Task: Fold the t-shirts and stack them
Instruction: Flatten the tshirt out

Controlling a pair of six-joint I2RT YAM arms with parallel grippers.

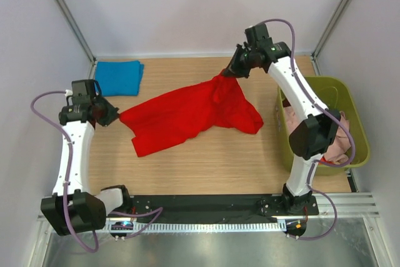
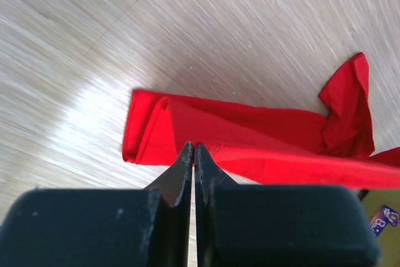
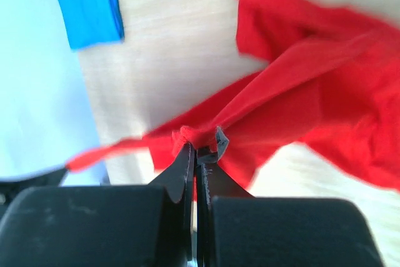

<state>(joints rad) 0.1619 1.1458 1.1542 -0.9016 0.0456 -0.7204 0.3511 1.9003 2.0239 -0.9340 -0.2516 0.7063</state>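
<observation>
Red shirt (image 1: 187, 114) is lying crumpled mid-table (image 1: 206, 161), stretched from left to right and not yet flattened. Its far edge is clamped in the right gripper (image 1: 230, 72). In the right wrist view, cloth is seen bunched between the closed jaws and drawn up taut from the surface.

Left gripper (image 1: 111, 115) is seen with jaws together at the shirt's left tip. Red cloth is visible pinched between them.

Blue shirt (image 1: 119, 77) is laid folded at the far left. More shirts are held in the bin (image 1: 325, 81) at the right.

Step judged: the red shirt is being spread flat before any fold is made.

- A firm hold on the left hem is needed.
- Tension should be taken evenly between both grips, so that wrinkles are drawn out rather than twisted in.
- The lift should be held low. The right pinch looks small and may slip under a sharp tug.
- The bunched sleeve at the near right should be shaken loose.
- The blue shirt should be left undisturbed.
</observation>
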